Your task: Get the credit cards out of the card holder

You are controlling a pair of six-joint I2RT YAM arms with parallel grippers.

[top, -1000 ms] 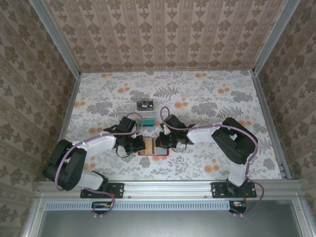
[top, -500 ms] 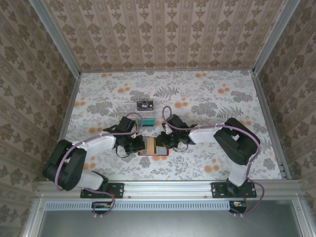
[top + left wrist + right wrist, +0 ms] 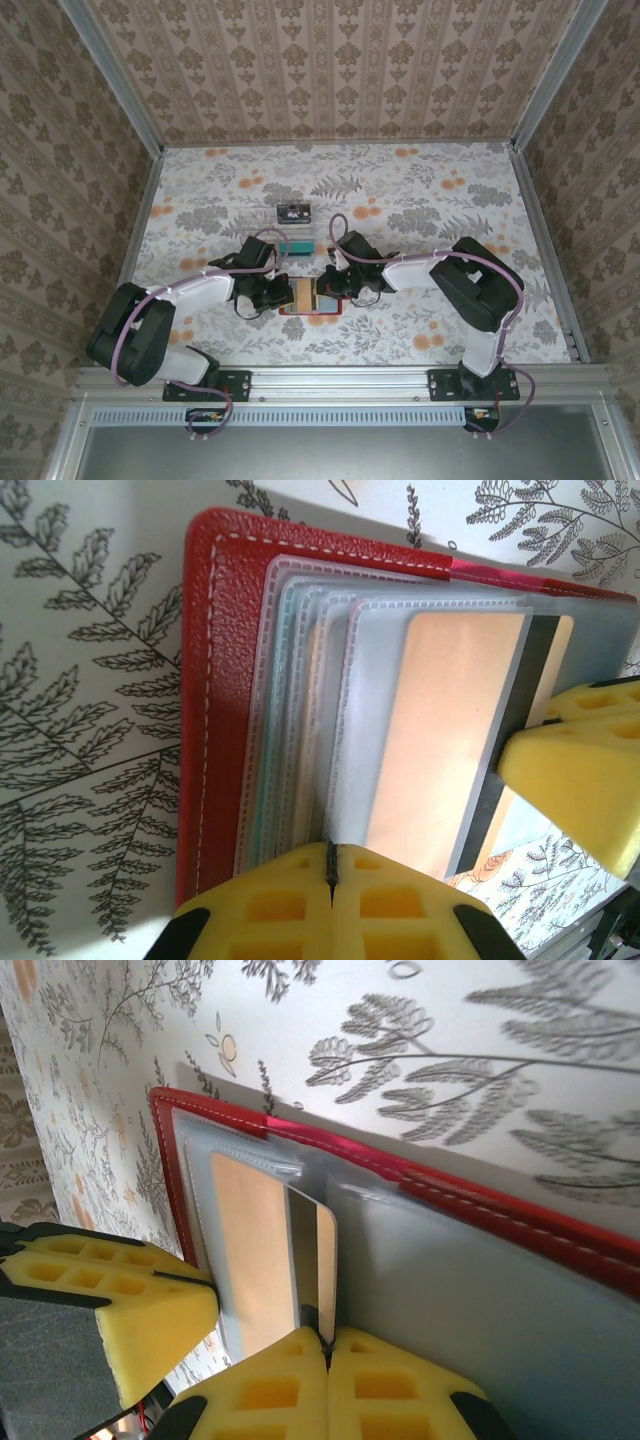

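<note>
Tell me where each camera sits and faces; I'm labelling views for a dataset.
Top external: high behind the near edge, looking down at the table; left arm and right arm show whole.
Left wrist: close over the wallet, facing its card; left end effector at the bottom edge.
Right wrist: close over the wallet from the opposite side; right end effector at bottom.
Shared: both wrist views show wallet and card.

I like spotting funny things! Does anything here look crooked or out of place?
Just one thing: an orange card pokes partway out of its clear pocket in the open red wallet. The right pincer is shut on the card's edge, so that looks done on purpose. Nothing looks spilled or broken.
</note>
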